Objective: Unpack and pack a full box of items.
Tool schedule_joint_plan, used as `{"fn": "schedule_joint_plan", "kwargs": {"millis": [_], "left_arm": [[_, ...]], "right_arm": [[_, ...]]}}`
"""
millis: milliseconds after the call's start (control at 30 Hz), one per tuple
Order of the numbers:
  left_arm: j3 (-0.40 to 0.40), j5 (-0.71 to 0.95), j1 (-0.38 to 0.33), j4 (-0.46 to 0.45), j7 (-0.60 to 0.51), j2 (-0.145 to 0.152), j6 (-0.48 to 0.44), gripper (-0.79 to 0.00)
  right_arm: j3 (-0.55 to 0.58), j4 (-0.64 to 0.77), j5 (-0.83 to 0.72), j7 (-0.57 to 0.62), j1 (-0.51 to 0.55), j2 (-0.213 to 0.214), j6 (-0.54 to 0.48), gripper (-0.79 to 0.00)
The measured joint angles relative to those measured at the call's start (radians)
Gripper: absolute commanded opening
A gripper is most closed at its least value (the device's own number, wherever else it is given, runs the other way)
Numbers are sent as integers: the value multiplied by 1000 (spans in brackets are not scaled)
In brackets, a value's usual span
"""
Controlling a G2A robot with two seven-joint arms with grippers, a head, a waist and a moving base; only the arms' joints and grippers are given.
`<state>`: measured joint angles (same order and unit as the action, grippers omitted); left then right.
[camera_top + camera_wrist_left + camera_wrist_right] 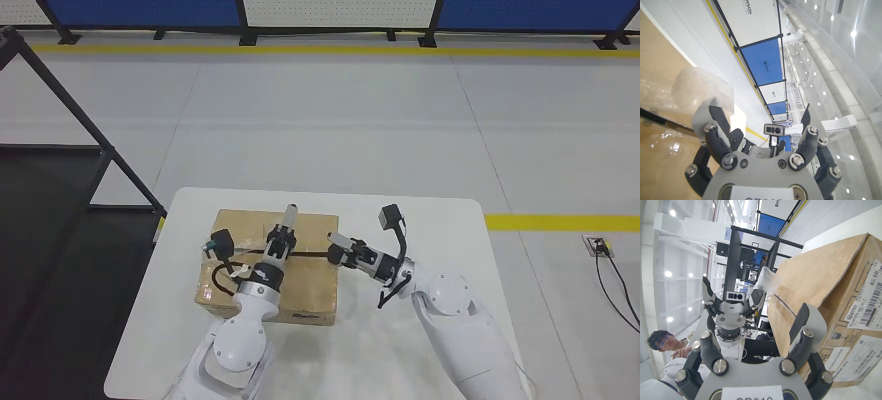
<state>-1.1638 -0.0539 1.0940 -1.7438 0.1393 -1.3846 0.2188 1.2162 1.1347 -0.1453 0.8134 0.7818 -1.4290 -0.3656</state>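
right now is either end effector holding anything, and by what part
Nothing is gripped. The left end effector is open, with a lifted flap of clear tape against one finger; the right end effector is open too.

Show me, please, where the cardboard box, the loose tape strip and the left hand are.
cardboard box (810, 279): right wrist view, on its top face.
loose tape strip (702, 85): left wrist view, on its lifted end.
left hand (731, 287): right wrist view, midway between its open fingertips.

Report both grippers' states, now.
Left gripper: open, clear tape strip from the brown cardboard box clinging to it.
Right gripper: open, empty.
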Motion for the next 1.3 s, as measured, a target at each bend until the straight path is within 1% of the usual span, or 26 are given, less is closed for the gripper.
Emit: {"fn": "schedule_joint_plan", "kwargs": {"millis": [33,67,133,233,300,567,667,767,900,1033,1133,1300], "left_arm": [[-2,16,-5,5,8,-3,19,-299],[-3,26,-10,9,12,-5,34,-382],[-7,48,-20,17,20,-10,67,-434],[-10,77,-33,26,24,-16,105,-634],[-13,90,-38,30,26,-19,120,-785],[-20,109,-52,47,36,-29,153,-785],[-26,104,-44,37,34,-30,135,-785],[-36,77,-23,11,9,-27,90,-785],[-51,-3,16,-21,-53,-16,8,-785],[-73,-63,49,-46,-164,-3,-44,-785],[-89,-116,71,-58,-237,7,-67,-785],[-89,-176,83,-50,-297,14,-73,-785]], "right_arm": [[2,3,0,-2,2,1,0,0],[3,6,0,-3,4,3,-1,0],[6,13,1,-5,8,5,0,0],[7,23,1,-8,12,8,3,0],[8,27,1,-8,13,10,5,0],[8,33,-2,-9,13,16,6,0],[9,31,-6,-14,12,18,6,0],[11,30,-14,-40,12,18,-1,0],[14,24,-24,-56,11,20,-12,0],[14,22,-32,-63,8,21,-18,0],[13,23,-37,-64,8,23,-19,0],[7,25,-43,-63,11,24,-11,0]]}}
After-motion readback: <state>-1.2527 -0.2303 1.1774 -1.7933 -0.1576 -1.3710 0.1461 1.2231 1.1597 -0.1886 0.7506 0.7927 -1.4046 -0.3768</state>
